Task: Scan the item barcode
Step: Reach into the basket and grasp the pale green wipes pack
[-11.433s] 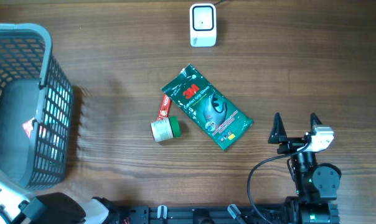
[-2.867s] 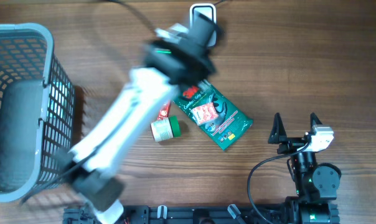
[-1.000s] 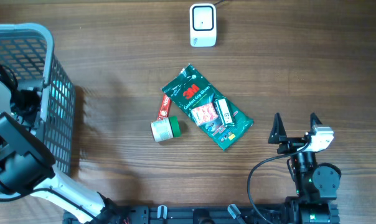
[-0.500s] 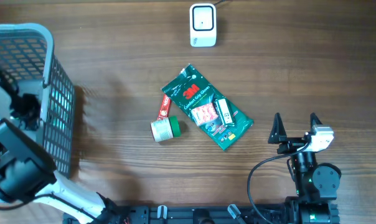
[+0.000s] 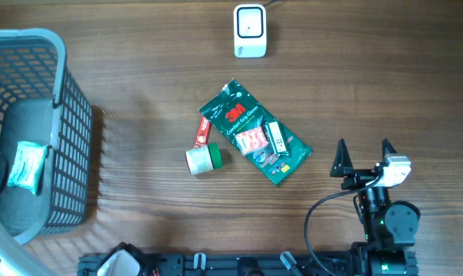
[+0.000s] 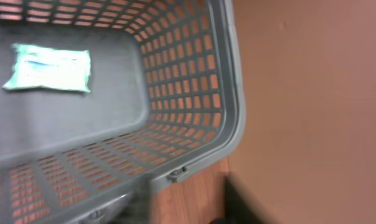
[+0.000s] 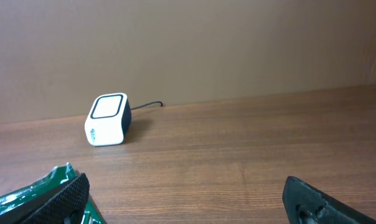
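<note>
One pale packet (image 5: 26,165) lies flat in the basket (image 5: 59,46) at nine o'clock, likely where goods still to be scanned come from. On the bench (image 5: 139,77) at centre, one green pack (image 5: 239,123) and one green-capped tube (image 5: 203,157) wait below the single scanner (image 5: 249,31) at twelve. The right gripper (image 5: 363,146) idles at four, jaws apart. Whether the left gripper's jaws are apart or together I cannot tell.

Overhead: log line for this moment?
pale teal packet: lying in grey mesh basket | right gripper: open, empty | white barcode scanner: no item presented
</note>
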Available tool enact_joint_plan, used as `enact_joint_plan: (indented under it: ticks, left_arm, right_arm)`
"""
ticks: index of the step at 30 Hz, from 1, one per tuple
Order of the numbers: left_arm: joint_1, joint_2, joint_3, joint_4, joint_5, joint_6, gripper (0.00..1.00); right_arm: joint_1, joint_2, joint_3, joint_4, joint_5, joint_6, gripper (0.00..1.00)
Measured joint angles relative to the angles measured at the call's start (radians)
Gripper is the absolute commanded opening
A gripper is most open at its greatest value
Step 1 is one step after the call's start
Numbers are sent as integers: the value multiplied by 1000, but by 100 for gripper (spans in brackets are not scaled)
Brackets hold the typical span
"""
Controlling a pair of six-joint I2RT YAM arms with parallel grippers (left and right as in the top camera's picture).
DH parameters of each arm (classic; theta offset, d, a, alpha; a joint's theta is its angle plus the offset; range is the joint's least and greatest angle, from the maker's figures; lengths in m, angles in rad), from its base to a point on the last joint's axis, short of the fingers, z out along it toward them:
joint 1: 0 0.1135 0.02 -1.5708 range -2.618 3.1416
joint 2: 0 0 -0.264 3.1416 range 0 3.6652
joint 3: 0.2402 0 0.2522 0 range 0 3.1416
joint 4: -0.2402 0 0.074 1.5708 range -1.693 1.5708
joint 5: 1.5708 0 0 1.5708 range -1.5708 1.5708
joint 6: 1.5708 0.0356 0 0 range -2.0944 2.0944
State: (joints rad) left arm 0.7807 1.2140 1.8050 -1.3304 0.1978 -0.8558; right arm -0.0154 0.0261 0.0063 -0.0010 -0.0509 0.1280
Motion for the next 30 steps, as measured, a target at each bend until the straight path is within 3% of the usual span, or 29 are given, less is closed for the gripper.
enact_joint_plan:
  ticks: [4, 9, 14, 18, 25, 27, 29, 30]
  left_arm:
    - [-5, 23, -7, -24, -183, -114, 100]
    - [-6, 198, -29, -62, -280, -233, 100]
    - [-8, 400, -127, -111, -307, -563, 100]
    - [-10, 491, -237, 7, -326, -725, 96]
    - [-34, 618, -489, 293, -362, -843, 72]
    - [-34, 628, -533, 351, -371, -853, 69]
    - [-37, 621, -557, 398, -392, -858, 49]
    - [-39, 618, -565, 412, -399, -865, 44]
  right_arm:
    - [0, 0, 0, 0, 0, 0, 100]
    - [0, 0, 0, 0, 0, 0, 100]
    - [0, 0, 0, 0, 0, 0, 100]
    - [0, 0, 0, 0, 0, 0, 100]
    - [0, 0, 0, 0, 0, 0, 100]
    - [0, 0, 0, 0, 0, 0, 100]
    - [0, 0, 0, 0, 0, 0, 100]
    - [0, 0, 0, 0, 0, 0, 100]
